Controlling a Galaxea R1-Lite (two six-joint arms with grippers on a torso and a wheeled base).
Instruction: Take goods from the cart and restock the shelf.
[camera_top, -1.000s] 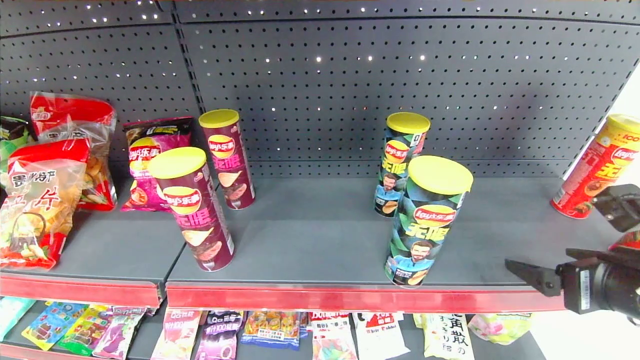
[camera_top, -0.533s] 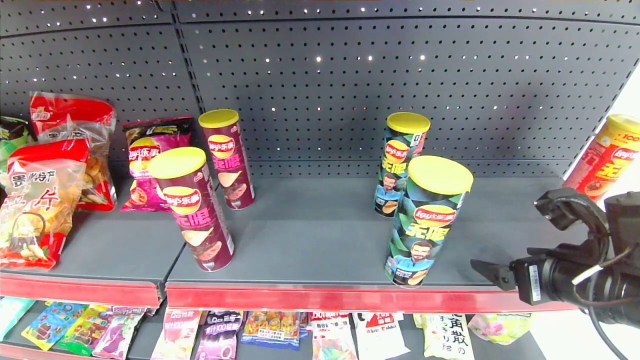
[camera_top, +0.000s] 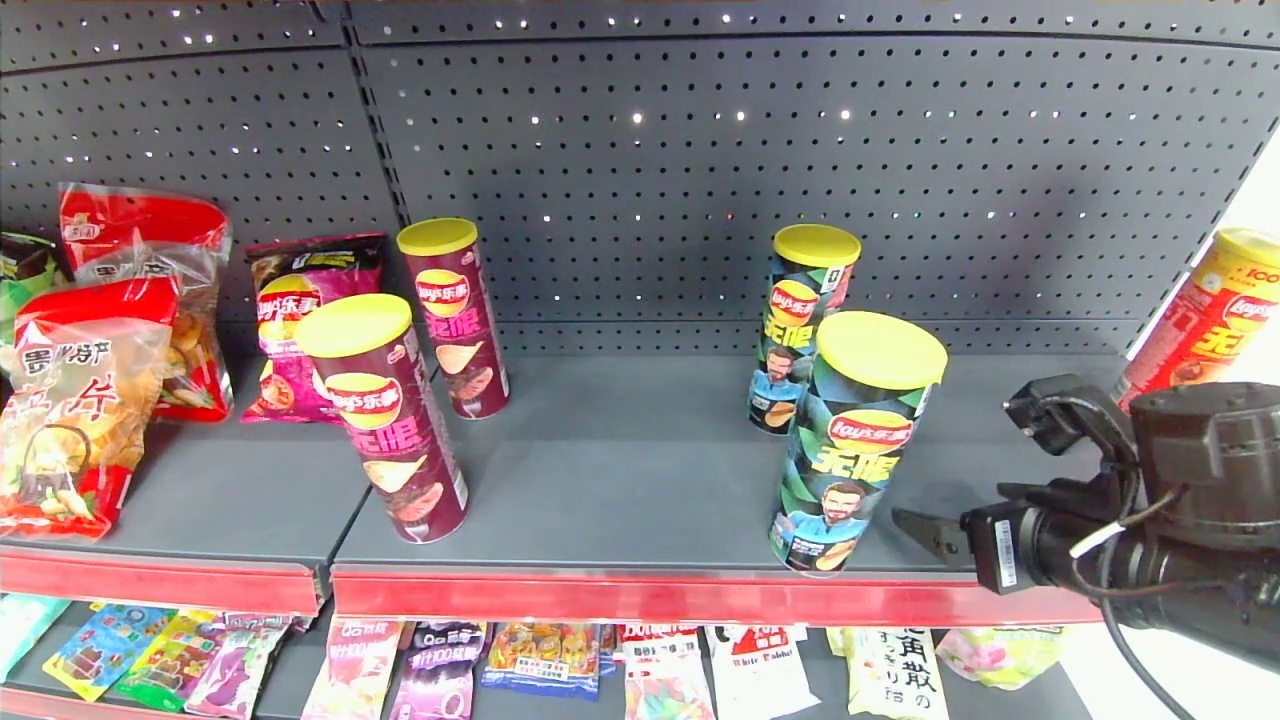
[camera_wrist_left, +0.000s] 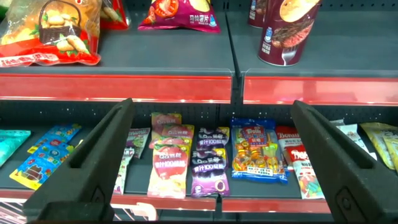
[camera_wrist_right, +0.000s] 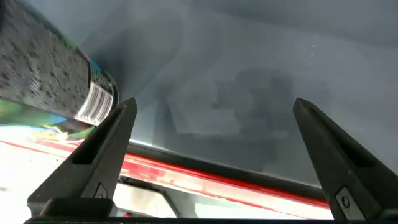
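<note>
Right pincer (camera_wrist_right: 214, 106) nearer upright green can (camera_top: 860, 440)

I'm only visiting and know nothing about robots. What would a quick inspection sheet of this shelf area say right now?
Surface: grey metal shelf board with red front strip, carrying tubes and bags.
Job's things: two maroon chip tubes with yellow lids, upright at left; two green-and-blue chip tubes with yellow lids, upright at right; red chip tube at the far right edge.
Clutter: nothing seen.
Tools: right tool open, empty, beside the front green-and-blue tube; left tool open, empty, facing the small colourful packets on the lower shelf.
Cables: white cable on the right arm.
Surroundings: dark perforated back panel; red snack bags at left.
</note>
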